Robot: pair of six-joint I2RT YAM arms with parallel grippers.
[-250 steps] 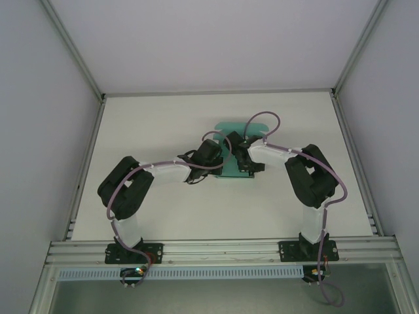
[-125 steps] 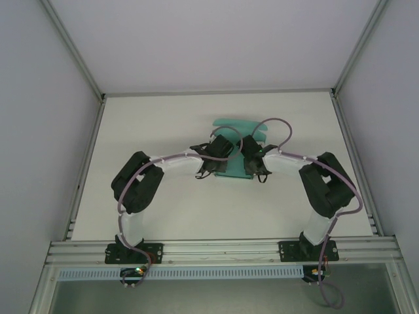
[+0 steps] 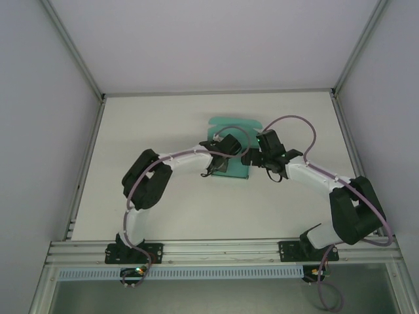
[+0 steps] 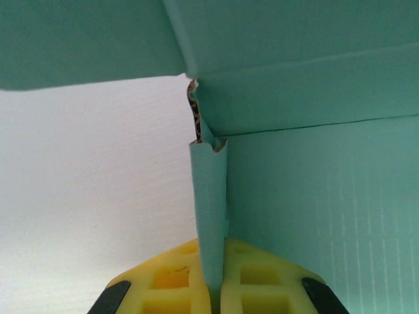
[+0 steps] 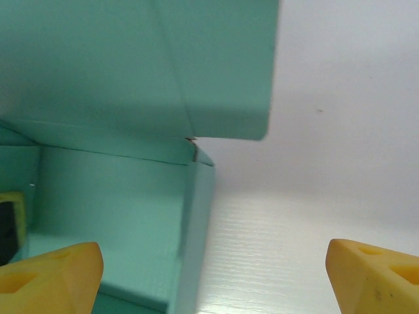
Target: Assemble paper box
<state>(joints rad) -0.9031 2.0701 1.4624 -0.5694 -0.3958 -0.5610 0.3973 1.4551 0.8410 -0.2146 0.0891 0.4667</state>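
Note:
The teal-green paper box (image 3: 230, 169) stands half formed in the middle of the table, its lid flap (image 3: 234, 125) raised at the back. My left gripper (image 3: 215, 163) is shut on the box's left side wall (image 4: 211, 216), the thin card pinched between the yellow fingers (image 4: 171, 278). My right gripper (image 3: 252, 159) is open at the box's right side. In the right wrist view its yellow fingertips (image 5: 55, 265) stand wide apart astride the right wall (image 5: 196, 235), one over the box's inside, the other (image 5: 373, 271) over bare table.
The white table (image 3: 150, 131) is walled by an aluminium frame with grey panels left, right and behind. A rail (image 3: 222, 248) carrying both arm bases runs along the near edge. Purple cables loop over both arms.
The right gripper has risen and opened, while the left has stayed nearly in place. The right arm swung out to the right, its gripper now at the box's right side. The lid flap shows more fully.

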